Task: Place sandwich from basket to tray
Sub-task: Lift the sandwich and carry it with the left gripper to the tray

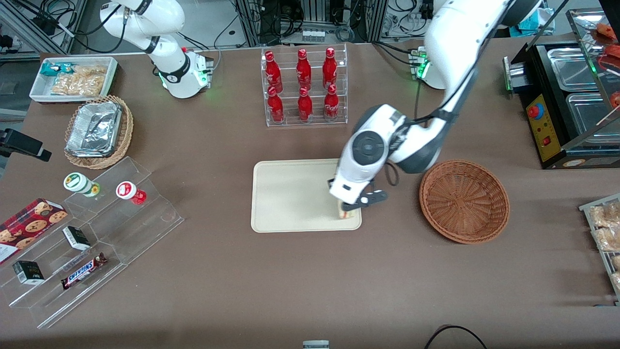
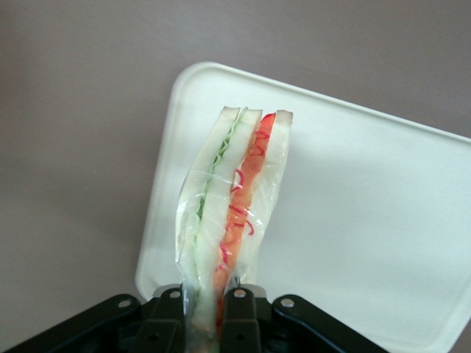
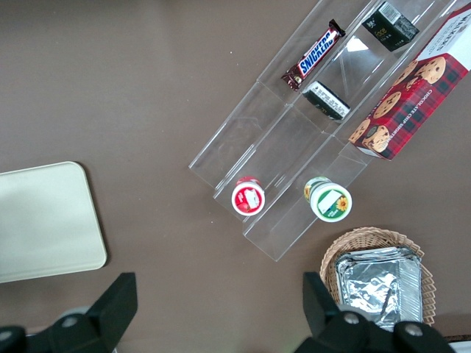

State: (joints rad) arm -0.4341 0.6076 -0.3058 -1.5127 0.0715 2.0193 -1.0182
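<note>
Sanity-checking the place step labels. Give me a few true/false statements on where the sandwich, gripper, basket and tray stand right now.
1. The gripper is shut on the sandwich. True.
2. The sandwich is over the tray, at its corner nearest the basket. True.
3. The sandwich lies in the basket. False: the basket holds nothing; the sandwich is in the gripper.
4. The tray already holds a red bottle. False: the red bottles stand in their clear rack, farther from the front camera than the tray.
5. The basket sits on the tray. False: it rests on the table beside it, apart.
</note>
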